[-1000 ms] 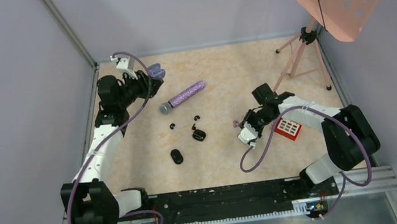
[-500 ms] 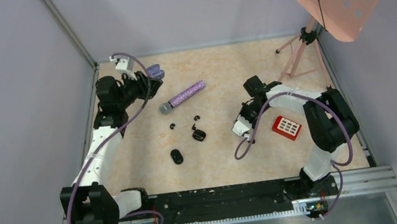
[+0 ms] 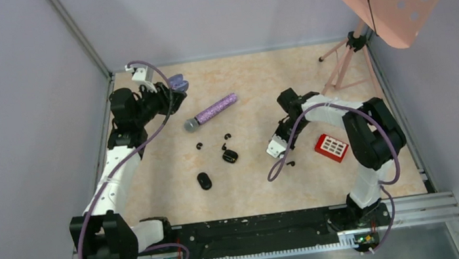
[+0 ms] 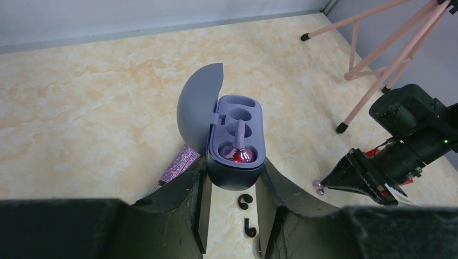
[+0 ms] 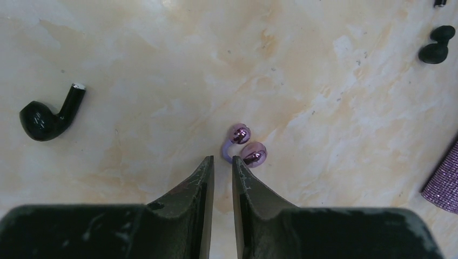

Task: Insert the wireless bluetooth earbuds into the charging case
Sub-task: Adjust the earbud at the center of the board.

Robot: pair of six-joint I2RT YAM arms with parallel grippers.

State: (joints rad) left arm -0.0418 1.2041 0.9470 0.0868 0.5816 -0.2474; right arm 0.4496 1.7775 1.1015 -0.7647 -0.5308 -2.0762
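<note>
Showing the right wrist view: the right hand (image 5: 221, 160) is pointing down at the worktop (image 5: 135, 54), its fingers drawn almost together with only a slit between them and gripping nothing. One lilac earbud (image 5: 246, 147) is lying just beyond the fingertips, and a black earbud (image 5: 46, 116) is lying off to the left.

Left wrist view: the left hand (image 4: 233, 167) is clamping the charging case (image 4: 237, 116) by its near end, with the lid (image 4: 199, 108) standing open. A second lilac earbud (image 4: 237, 152) is sitting in the slot nearest the fingers.

Top external view: the charging case is being held at the worktop's far left, well apart from the right hand. A glitter microphone (image 3: 211, 112) and two black oval cases (image 3: 204, 181) are lying between the arms.
</note>
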